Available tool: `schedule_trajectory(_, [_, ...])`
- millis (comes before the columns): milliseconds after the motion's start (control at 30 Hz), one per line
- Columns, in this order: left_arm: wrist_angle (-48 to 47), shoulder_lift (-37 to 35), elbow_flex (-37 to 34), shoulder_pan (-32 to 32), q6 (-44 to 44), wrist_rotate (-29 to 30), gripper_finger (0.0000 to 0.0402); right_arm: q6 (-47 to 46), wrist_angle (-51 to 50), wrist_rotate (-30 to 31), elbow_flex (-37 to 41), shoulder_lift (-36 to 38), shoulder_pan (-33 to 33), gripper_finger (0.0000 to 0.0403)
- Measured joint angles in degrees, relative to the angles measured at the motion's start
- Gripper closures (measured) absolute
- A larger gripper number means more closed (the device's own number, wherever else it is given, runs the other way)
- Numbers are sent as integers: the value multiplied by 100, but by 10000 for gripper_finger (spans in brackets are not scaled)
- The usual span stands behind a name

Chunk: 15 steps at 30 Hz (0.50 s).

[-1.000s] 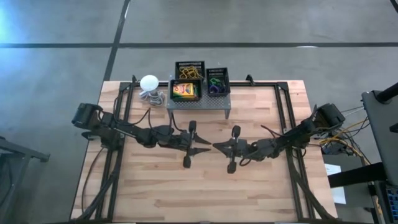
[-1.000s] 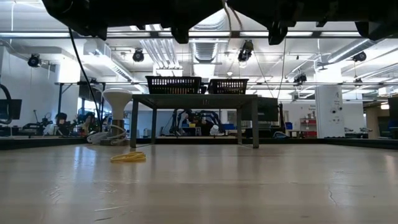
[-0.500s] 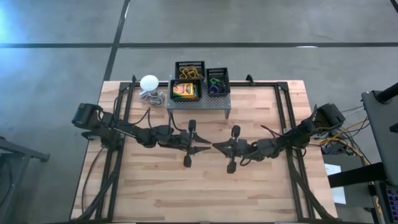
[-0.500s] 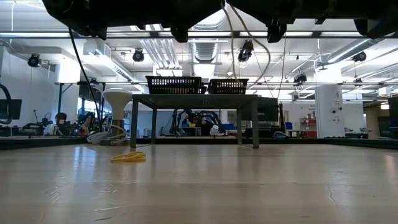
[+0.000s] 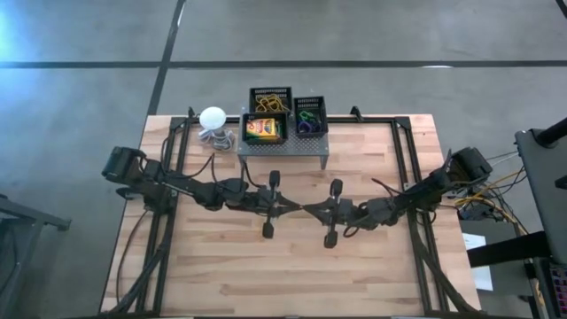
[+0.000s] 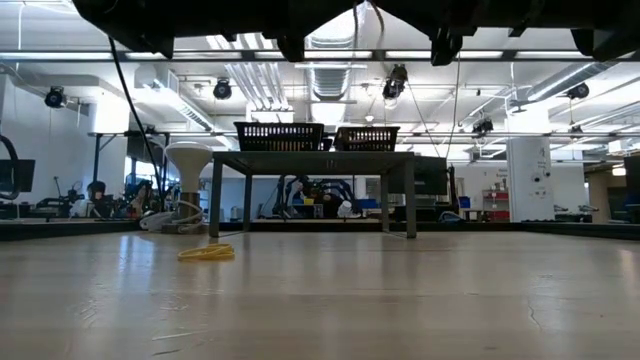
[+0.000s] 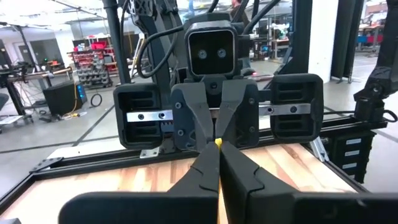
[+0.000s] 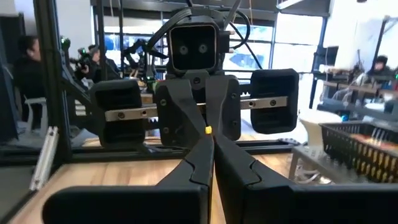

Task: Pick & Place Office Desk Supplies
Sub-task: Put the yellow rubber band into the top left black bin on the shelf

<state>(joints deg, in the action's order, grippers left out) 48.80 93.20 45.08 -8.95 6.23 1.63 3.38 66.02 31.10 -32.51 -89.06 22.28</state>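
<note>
Left gripper (image 5: 297,209), pinched closed, has edged right to touch my equally closed right gripper (image 5: 310,210) tip-to-tip mid-table; I judge a small yellow thing's being passed to the left.

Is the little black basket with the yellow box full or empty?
Full. From above, the yellow box fills the black basket on the grey stand.

Lighting: bright, even — ceiling strip lights (image 6: 330,55) overhead. Soft sheen on table (image 6: 320,300); near foreground blurred. Window glare — right wrist view.
</note>
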Motion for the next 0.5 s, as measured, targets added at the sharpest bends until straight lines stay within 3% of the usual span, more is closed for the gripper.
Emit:
schedule_trajectory(167, [-383, -342, 2, -51, -1, 59, 399, 452, -423, -18, 2, 601, 121, 375])
schedule_trajectory(300, [-975, -994, 53, -87, 87, 52, 400, 16, -2123, 17, -5, 1555, 176, 334])
schedule_trajectory(400, [-2123, -1478, 518, 9, 170, 49, 400, -594, -3483, 54, -4, 2121, 164, 308])
schedule_trajectory(500, [-3697, -1628, 1441, 256, 587, 48, 401, -1076, -4182, 51, 17, 2365, 187, 293])
